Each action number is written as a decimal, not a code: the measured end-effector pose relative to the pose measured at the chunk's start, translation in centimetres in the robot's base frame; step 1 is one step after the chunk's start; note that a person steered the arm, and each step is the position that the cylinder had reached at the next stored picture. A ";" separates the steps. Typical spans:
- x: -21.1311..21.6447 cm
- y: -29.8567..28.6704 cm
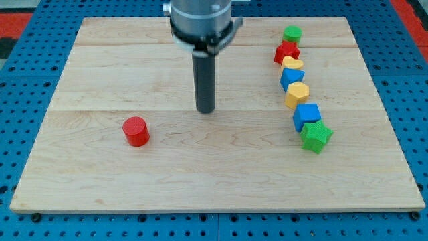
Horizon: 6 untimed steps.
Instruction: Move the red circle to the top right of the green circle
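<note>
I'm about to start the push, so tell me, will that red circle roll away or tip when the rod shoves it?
The red circle stands on its flat end, so it will probably slide, not roll. It looks squat, so tipping seems unlikely. Its round side may slip off my tip, now up and to the view's right of it, if pushed off-centre.

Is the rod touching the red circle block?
No, my tip sits apart from the red circle, up and toward the view's right of it, with bare wood between them.

Red circle lower left on the board, my tip up-right of it, green circle far top right.
</note>
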<state>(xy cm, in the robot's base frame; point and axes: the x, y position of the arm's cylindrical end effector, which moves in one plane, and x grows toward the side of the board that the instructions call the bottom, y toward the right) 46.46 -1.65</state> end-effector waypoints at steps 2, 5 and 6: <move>8.4 -4.6; 4.2 -11.8; 1.8 -10.3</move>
<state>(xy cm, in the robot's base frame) 48.25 -11.99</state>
